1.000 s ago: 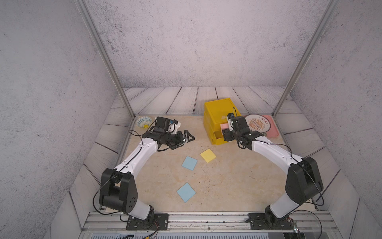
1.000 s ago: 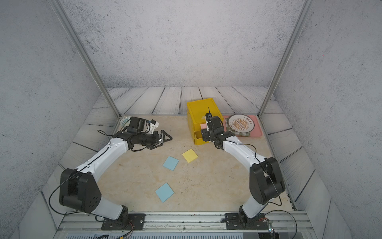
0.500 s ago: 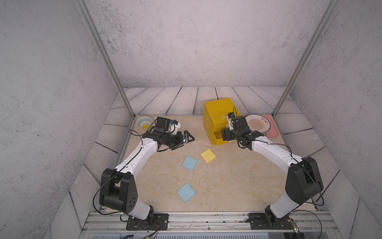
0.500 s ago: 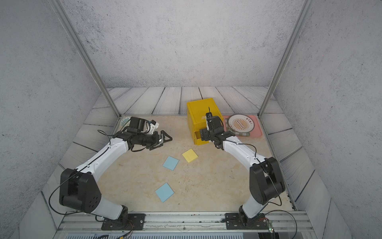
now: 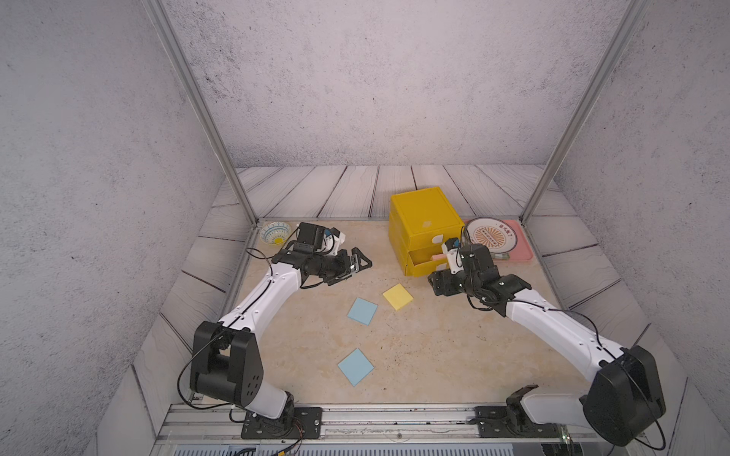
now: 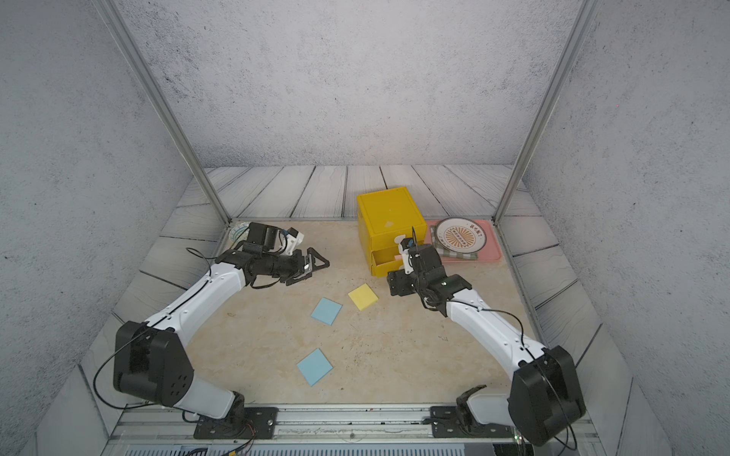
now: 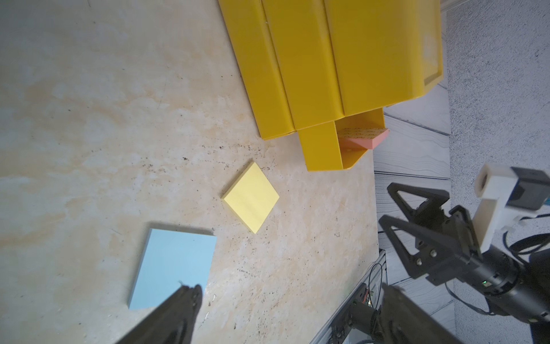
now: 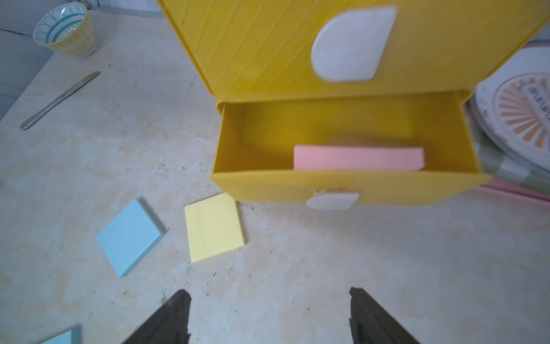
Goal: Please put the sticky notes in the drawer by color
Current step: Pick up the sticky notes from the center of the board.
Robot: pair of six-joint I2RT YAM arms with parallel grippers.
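Right tool has just let go, open and empty; the square pink paper sticky-note pad now lies in the pulled-out yellow plastic drawer, so pink looks sorted.

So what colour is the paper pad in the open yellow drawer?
Pink paper pad; clearest in right wrist view.

The beige tabletop bears the drawer, a pink tray, cup, knife, yellow note and two blue notes.
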